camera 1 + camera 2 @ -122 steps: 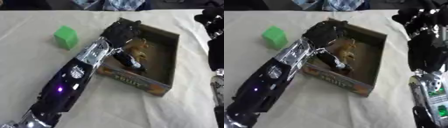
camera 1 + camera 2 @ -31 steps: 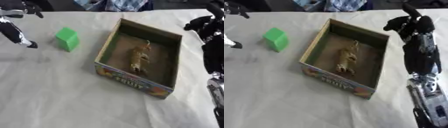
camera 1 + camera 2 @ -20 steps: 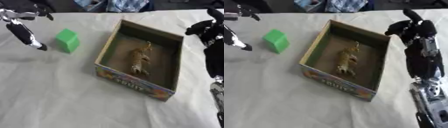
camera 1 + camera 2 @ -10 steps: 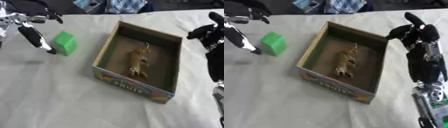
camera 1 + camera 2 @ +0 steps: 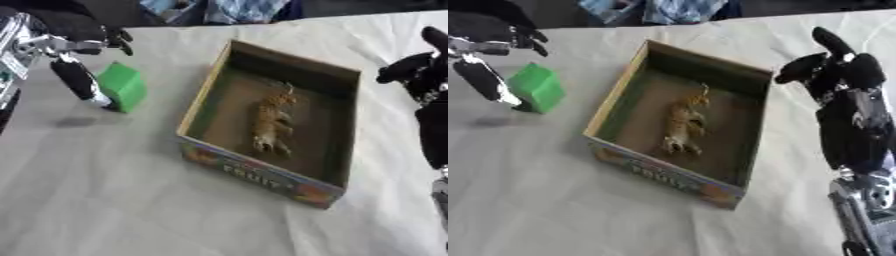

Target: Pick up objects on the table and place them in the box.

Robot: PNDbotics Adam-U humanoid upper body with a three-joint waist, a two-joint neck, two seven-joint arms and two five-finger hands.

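Observation:
A green block (image 5: 122, 86) stands on the white cloth left of the cardboard box (image 5: 201, 106). Inside the box lies a tan toy animal (image 5: 271, 121). My left hand (image 5: 77, 75) hangs open over the cloth, a straight black finger reaching down right beside the block's left face; I cannot tell whether it touches. My right hand (image 5: 833, 65) is raised at the box's right side, fingers relaxed and holding nothing.
The box's front wall (image 5: 254, 175) carries coloured print. Folded blue cloth (image 5: 236, 9) and dark shapes lie past the table's far edge. Bare tablecloth (image 5: 96, 200) spreads in front of and left of the box.
My left hand has come in from the far left and moved right to the green block. The right hand has stayed beside the box; the whole picture shifted a little.

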